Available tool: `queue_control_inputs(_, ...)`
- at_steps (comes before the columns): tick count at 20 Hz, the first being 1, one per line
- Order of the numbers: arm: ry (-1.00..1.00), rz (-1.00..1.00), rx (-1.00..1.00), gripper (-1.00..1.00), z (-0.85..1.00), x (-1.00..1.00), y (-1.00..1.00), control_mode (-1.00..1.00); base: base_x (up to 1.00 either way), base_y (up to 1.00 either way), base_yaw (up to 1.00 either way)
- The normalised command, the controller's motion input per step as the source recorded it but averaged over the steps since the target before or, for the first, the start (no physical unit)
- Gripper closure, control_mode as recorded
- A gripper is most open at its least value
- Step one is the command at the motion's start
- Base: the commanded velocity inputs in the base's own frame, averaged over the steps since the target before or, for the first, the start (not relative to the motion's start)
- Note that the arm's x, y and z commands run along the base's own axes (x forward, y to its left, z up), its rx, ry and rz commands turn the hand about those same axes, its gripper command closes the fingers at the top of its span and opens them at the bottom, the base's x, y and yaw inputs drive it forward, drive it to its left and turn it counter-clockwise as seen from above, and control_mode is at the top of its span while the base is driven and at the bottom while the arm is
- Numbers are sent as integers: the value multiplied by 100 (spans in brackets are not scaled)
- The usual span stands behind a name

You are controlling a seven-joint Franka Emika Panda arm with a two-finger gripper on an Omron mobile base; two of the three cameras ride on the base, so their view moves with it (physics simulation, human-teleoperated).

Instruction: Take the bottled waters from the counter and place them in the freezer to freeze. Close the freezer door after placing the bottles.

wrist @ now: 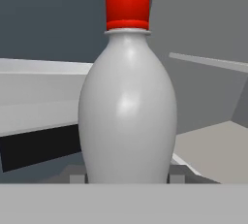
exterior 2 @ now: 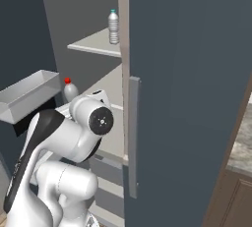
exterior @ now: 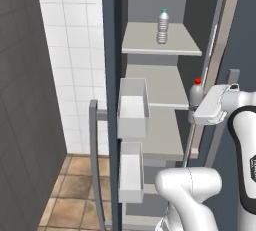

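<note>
The freezer (exterior: 152, 87) stands open, its pale shelves showing. A teal-capped bottled water (exterior: 163, 26) (exterior 2: 113, 27) stands upright on the upper shelf (exterior: 142, 42). My gripper (wrist: 127, 177) is shut on the red-capped bottled water (wrist: 127, 106) (exterior: 196, 93) (exterior 2: 69, 91), holding it upright by its lower body at the front right of the middle shelf (exterior: 160, 87). The bottle's base is hidden, so I cannot tell whether it rests on the shelf. The freezer door (exterior: 111, 75) is swung open to the left, with white bins (exterior: 133, 107) on its inner side.
A grey bar handle (exterior: 93, 150) runs down the open door's outer side. The closed blue-grey door (exterior 2: 192, 88) with its own handle (exterior 2: 134, 137) is to the right of the opening. A strip of counter (exterior 2: 242, 147) shows far right. White tiled wall (exterior: 75, 50) lies left.
</note>
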Motion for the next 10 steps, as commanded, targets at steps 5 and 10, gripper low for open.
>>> queue_control_inputs(5, 0, 0, 0, 100, 0, 0, 0, 100, 17, 17, 0)
queue_control_inputs(10, 0, 0, 0, 100, 0, 0, 0, 100, 5, 0, 0)
